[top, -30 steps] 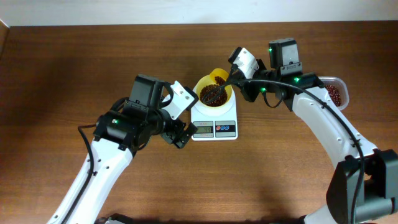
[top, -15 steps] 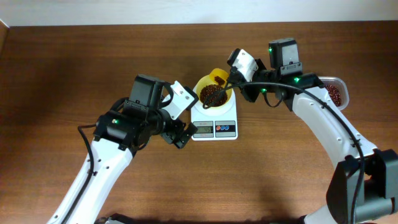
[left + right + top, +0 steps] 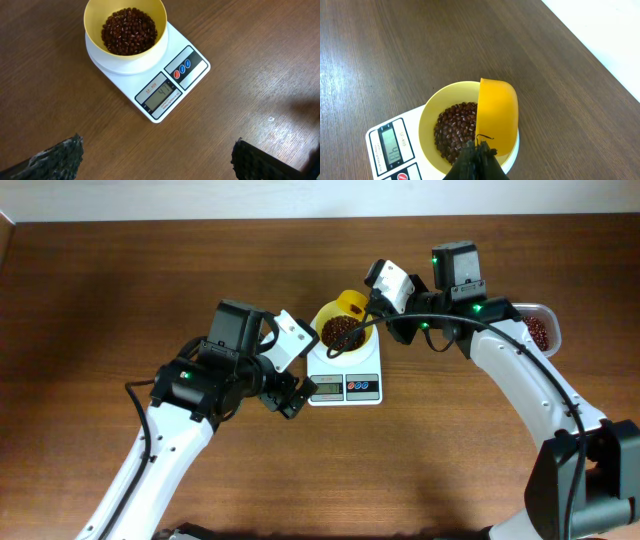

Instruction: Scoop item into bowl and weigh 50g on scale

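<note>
The pale-yellow bowl (image 3: 343, 330) stands on the white scale (image 3: 345, 385), partly filled with the item, small reddish-brown beans (image 3: 340, 332). My right gripper (image 3: 376, 315) is shut on the handle of a darker yellow scoop (image 3: 350, 302), which is tipped on its side over the bowl's far rim. In the right wrist view the scoop (image 3: 497, 115) hangs over the beans (image 3: 455, 125) in the bowl (image 3: 426, 117), just ahead of the gripper (image 3: 479, 149). My left gripper (image 3: 291, 396) is open beside the scale's left front corner. Its view shows the bowl (image 3: 95, 37), the scale (image 3: 165, 85) and bare table between its fingers (image 3: 57, 160).
A clear plastic tub (image 3: 540, 330) holding more beans sits at the right, behind the right arm. The table's far edge runs along the top of the overhead view. Brown wooden tabletop surrounds the scale.
The right wrist has turned slightly, tipping the scoop further over the bowl. The left arm has not moved.
</note>
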Robot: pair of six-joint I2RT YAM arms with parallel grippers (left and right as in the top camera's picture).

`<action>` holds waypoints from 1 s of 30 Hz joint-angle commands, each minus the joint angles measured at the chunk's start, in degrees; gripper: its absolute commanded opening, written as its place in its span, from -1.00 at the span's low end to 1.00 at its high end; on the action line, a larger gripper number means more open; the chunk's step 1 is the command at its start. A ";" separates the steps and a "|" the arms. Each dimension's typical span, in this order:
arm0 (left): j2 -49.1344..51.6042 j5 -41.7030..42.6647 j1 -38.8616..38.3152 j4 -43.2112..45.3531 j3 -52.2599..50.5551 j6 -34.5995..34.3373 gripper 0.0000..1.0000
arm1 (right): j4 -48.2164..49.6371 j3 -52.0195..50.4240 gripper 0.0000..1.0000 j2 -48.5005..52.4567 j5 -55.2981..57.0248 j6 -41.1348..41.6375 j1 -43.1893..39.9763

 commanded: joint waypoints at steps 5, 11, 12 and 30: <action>-0.92 -0.20 0.09 0.11 -0.20 0.90 0.97 | 0.00 0.63 -0.92 0.39 -1.18 -0.59 0.31; -0.92 -0.20 0.09 0.11 -0.20 0.90 0.97 | 0.00 0.63 -0.92 0.39 -1.16 -0.59 0.31; -0.92 -0.20 0.09 0.11 -0.20 0.90 0.97 | 0.00 0.63 -0.92 0.39 -1.18 -0.59 0.31; -0.92 -0.20 0.09 0.11 -0.20 0.90 0.97 | 0.83 0.63 -0.92 0.39 -0.76 -17.33 0.24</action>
